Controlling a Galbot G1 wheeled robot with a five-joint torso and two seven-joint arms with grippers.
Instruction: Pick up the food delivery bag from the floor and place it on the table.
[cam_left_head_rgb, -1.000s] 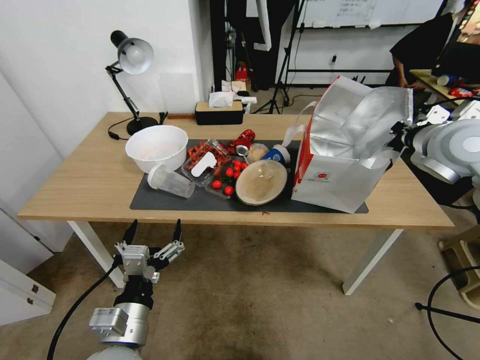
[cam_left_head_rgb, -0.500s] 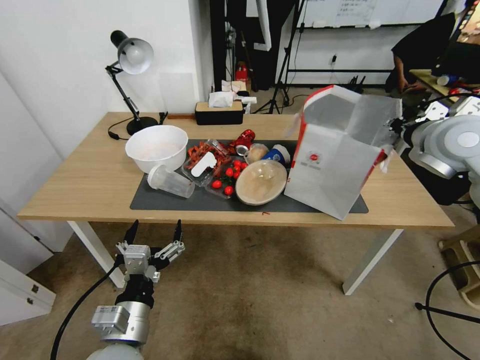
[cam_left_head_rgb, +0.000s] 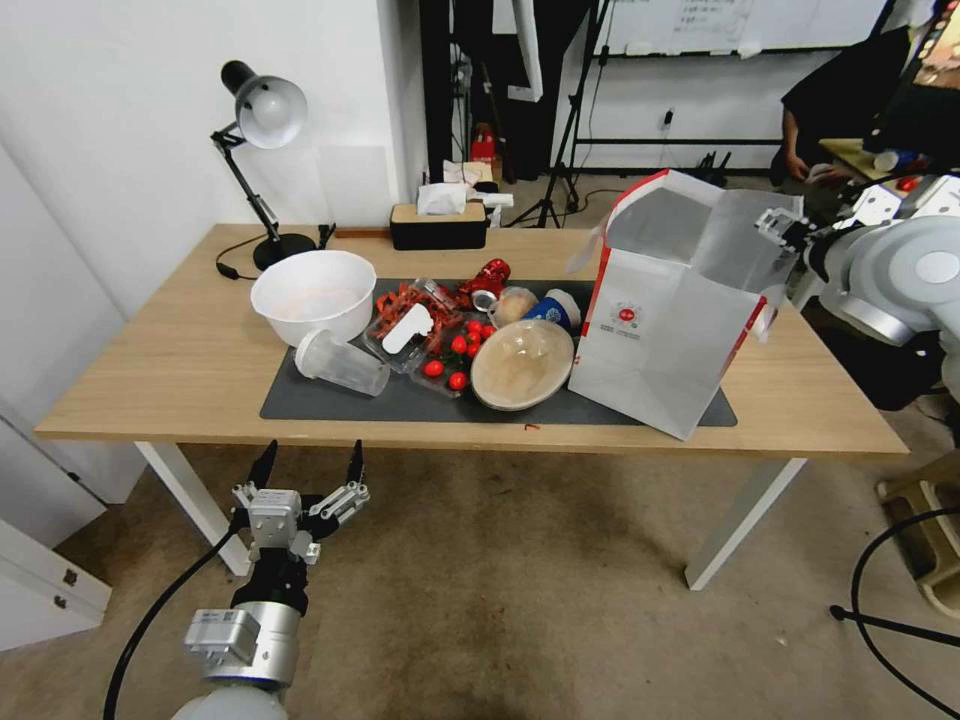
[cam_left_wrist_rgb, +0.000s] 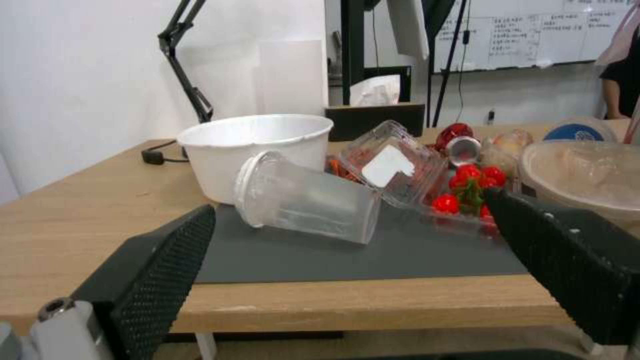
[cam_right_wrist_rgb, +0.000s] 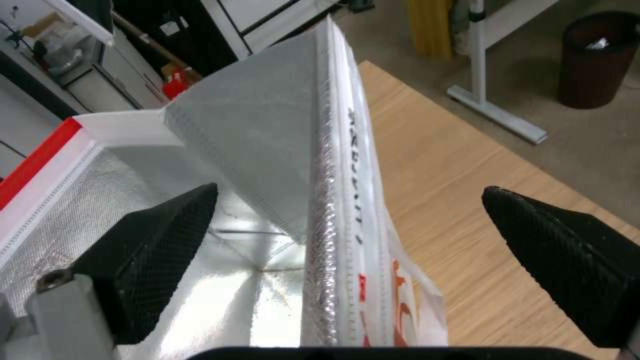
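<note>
- The food delivery bag (cam_left_head_rgb: 660, 330) stands on the table (cam_left_head_rgb: 180, 370), at its right end, its base partly on the dark grey mat (cam_left_head_rgb: 400, 400) and just beside the lidded brown bowl (cam_left_head_rgb: 522, 363). I judge the placing done: it is off the floor (cam_left_head_rgb: 500, 600) and bearing its own weight.
- My right gripper (cam_right_wrist_rgb: 347, 225) sits at the bag's open top, at the far right corner. Its fingers are spread wide, one on each side of the upright wall, and neither pad touches paper. So the bag is released.
- From my right wrist I look down the silver foil lining (cam_right_wrist_rgb: 220, 280) to the bag's bottom; the straddled wall stands straight, which is why I take it the bag will stay up unheld.
- My left gripper (cam_left_head_rgb: 307, 468) is parked low before the table's front edge, fingers apart and empty, facing the tipped clear cup (cam_left_wrist_rgb: 307, 197) and white bowl (cam_left_wrist_rgb: 257, 145).
</note>
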